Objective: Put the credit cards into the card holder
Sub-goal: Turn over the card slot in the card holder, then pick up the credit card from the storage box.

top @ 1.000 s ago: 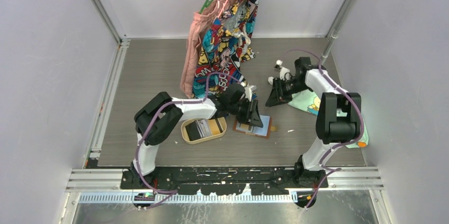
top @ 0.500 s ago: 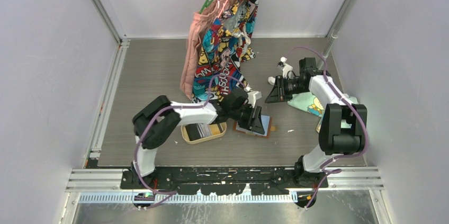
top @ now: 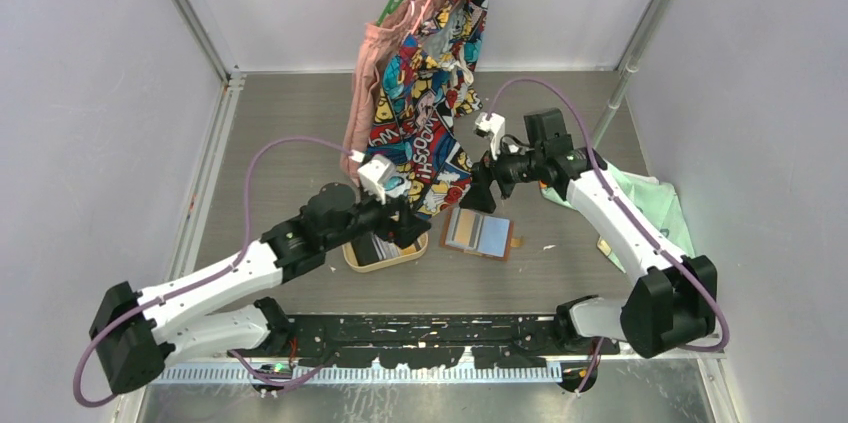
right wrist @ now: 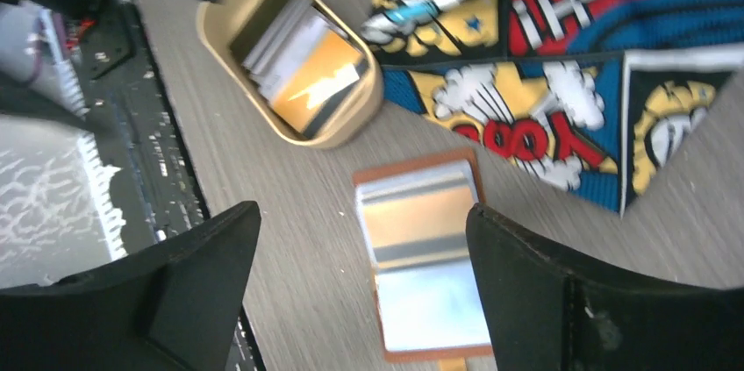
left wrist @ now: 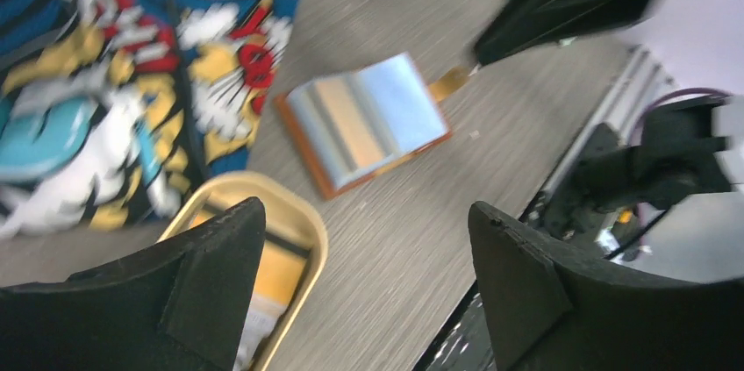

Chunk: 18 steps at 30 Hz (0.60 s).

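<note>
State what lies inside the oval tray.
Overlapping cards fill the tray: black, grey-striped and yellow. Their number, and anything beneath them, is hidden.

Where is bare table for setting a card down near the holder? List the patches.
Free: the strip between the card holder, the tray and the front rail; the stretch from the holder's right edge to the green cloth; the wide far-left tabletop beside the pink garment. Crowded: the gap between tray and holder, by the patterned cloth.
</note>
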Each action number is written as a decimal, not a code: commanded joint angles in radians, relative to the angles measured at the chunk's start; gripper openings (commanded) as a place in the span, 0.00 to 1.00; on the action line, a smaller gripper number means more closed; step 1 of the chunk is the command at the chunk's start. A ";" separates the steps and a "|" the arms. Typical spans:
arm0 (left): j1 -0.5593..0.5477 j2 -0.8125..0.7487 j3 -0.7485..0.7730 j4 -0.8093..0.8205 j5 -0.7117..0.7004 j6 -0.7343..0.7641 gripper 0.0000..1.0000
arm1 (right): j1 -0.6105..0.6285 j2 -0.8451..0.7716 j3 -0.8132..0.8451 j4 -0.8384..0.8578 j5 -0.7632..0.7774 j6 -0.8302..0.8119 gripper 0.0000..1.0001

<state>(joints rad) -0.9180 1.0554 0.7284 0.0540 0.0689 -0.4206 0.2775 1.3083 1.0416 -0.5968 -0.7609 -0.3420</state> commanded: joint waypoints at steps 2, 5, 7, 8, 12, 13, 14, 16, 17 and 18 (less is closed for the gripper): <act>0.071 -0.135 -0.159 -0.051 -0.038 -0.121 0.85 | 0.058 0.112 0.148 0.013 -0.168 -0.016 0.85; 0.091 -0.200 -0.228 -0.046 -0.041 -0.223 0.82 | 0.180 0.172 0.204 0.007 -0.013 0.033 0.83; 0.115 -0.218 -0.264 -0.049 -0.050 -0.303 0.80 | 0.222 0.217 0.206 0.049 0.001 0.132 0.81; 0.130 -0.221 -0.271 -0.073 -0.058 -0.338 0.76 | 0.238 0.238 0.205 0.053 -0.001 0.154 0.80; 0.158 -0.194 -0.248 -0.217 -0.162 -0.408 0.65 | 0.313 0.296 0.193 0.108 0.039 0.252 0.74; 0.159 -0.180 -0.236 -0.247 -0.182 -0.410 0.63 | 0.331 0.309 0.201 0.113 0.044 0.276 0.71; 0.159 -0.166 -0.224 -0.271 -0.201 -0.413 0.60 | 0.349 0.321 0.211 0.119 0.046 0.303 0.68; 0.158 -0.144 -0.197 -0.326 -0.231 -0.413 0.56 | 0.382 0.350 0.222 0.151 0.054 0.378 0.62; 0.160 -0.144 -0.184 -0.351 -0.247 -0.406 0.55 | 0.398 0.363 0.223 0.176 0.075 0.426 0.61; 0.159 -0.152 -0.175 -0.379 -0.269 -0.396 0.55 | 0.417 0.381 0.226 0.196 0.093 0.472 0.60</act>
<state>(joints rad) -0.7616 0.9039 0.4774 -0.2081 -0.0895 -0.7990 0.6399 1.6566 1.2167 -0.5182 -0.7235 -0.0700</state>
